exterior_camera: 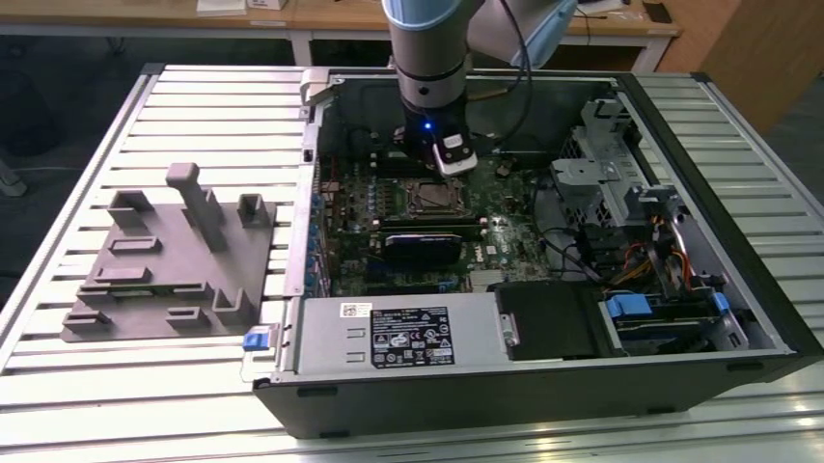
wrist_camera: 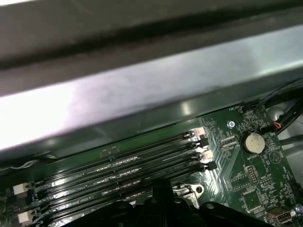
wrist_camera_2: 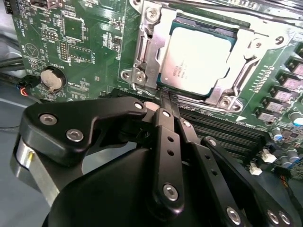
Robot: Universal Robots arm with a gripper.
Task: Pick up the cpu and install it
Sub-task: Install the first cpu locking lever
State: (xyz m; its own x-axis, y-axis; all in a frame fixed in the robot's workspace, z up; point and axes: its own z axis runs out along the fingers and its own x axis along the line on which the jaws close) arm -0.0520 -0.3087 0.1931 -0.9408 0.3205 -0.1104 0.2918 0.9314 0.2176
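Exterior view: arm (exterior_camera: 431, 58) reaches down into the open computer case (exterior_camera: 541, 386), which lies on its side on the slatted desk (exterior_camera: 77, 193). Gripper (exterior_camera: 453, 166) sits over the green board (exterior_camera: 503, 236), just above the square metal socket (exterior_camera: 431, 201). A blue light glows on the wrist. Grey plastic fixture (exterior_camera: 168, 260) stands on the desk at the exterior view's left, well apart from the case. Power supply box w/ a label (exterior_camera: 399, 333) fills the near side of the case; drive cage w/ blue tabs (exterior_camera: 644, 309) at the exterior view's right.

Second wrist view: cpu (wrist_camera_2: 201, 59) lies flat inside the socket frame (wrist_camera_2: 144, 52), silver top up, seated w/ the frame around it. Black gripper linkage (wrist_camera_2: 165, 142) is in the foreground; the jaws look drawn narrow, tips close together w/ nothing between them, just beside the socket's near edge and not touching the cpu. Round coin battery (wrist_camera_2: 52, 79) sits on the board, apart from the socket. Dark memory slots (wrist_camera_2: 232, 135) run beside the socket.

First wrist view: case wall (wrist_camera: 142, 85) above, four long memory slots (wrist_camera: 123, 168) across the board, coin battery (wrist_camera: 253, 140) near them.
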